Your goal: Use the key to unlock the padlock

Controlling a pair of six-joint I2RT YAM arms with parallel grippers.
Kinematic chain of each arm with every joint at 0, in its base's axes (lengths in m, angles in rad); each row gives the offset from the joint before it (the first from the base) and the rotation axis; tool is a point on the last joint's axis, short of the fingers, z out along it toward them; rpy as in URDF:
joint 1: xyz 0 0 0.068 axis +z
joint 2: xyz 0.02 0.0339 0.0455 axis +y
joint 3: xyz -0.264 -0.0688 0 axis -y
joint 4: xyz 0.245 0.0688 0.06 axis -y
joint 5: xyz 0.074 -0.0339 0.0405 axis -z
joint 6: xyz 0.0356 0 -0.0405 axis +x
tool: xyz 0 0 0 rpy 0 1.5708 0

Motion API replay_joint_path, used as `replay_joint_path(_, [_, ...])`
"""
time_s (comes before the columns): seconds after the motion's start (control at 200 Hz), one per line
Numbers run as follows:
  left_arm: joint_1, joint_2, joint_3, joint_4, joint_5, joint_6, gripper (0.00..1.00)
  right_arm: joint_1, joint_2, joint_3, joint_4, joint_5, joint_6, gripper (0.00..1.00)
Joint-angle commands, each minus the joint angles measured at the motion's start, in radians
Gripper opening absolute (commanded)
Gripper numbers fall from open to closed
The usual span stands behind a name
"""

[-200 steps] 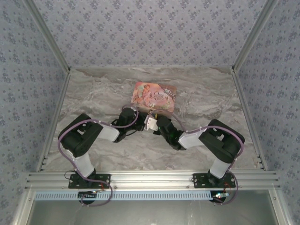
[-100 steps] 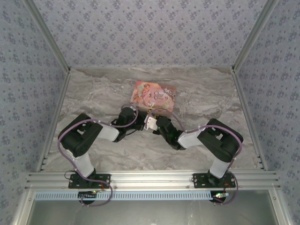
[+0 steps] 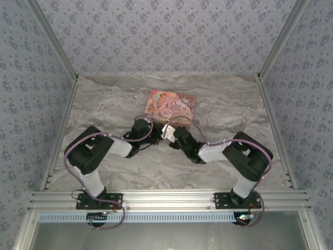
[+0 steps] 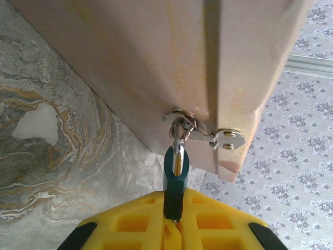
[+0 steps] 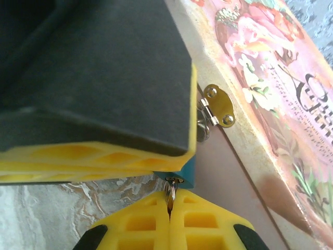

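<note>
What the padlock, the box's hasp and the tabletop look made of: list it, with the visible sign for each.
Body of the padlock: smooth teal, likely painted metal or plastic; the look leaves it open. Its shackle: bright polished metal that mirrors the light. The hasp: a thin shiny metal plate with two rivets. The tabletop: a veined marble look, which may be stone or a printed sheet.

**A robot test cell dressed up as a room**

We take this for a lab rig, not a lived-in place. Bare aluminium frame posts (image 3: 53,39) hold up walls (image 3: 166,36) papered in a small blue-grey floral print, and the table (image 3: 104,104) has a marble-look top. Along its near edge we see an aluminium rail (image 3: 166,199) with two black robot arms bolted to it, the left arm (image 3: 91,156) and the right arm (image 3: 244,156), with cables looped along them. A slotted pale cable duct (image 3: 166,216) runs just below the rail.
</note>
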Motion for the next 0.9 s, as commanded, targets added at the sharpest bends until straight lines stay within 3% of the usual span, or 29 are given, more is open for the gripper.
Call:
replay_joint_path(0.0, [-0.003,-0.018,0.010,-0.006,-0.002,-0.008,0.12,-0.002,-0.016,0.020,-0.004,-0.117,0.148,0.00])
replay_joint_path(0.21, [-0.003,-0.016,0.009,-0.008,-0.005,-0.002,0.13,-0.029,-0.010,0.001,0.012,-0.201,0.222,0.00])
replay_joint_path(0.43, [0.008,-0.055,0.009,-0.057,-0.013,0.033,0.27,-0.035,0.006,-0.007,0.010,-0.190,0.215,0.00])
replay_joint_path(0.894, [0.036,-0.135,0.004,-0.182,-0.029,0.096,0.45,-0.038,0.003,-0.021,0.011,-0.203,0.225,0.00])
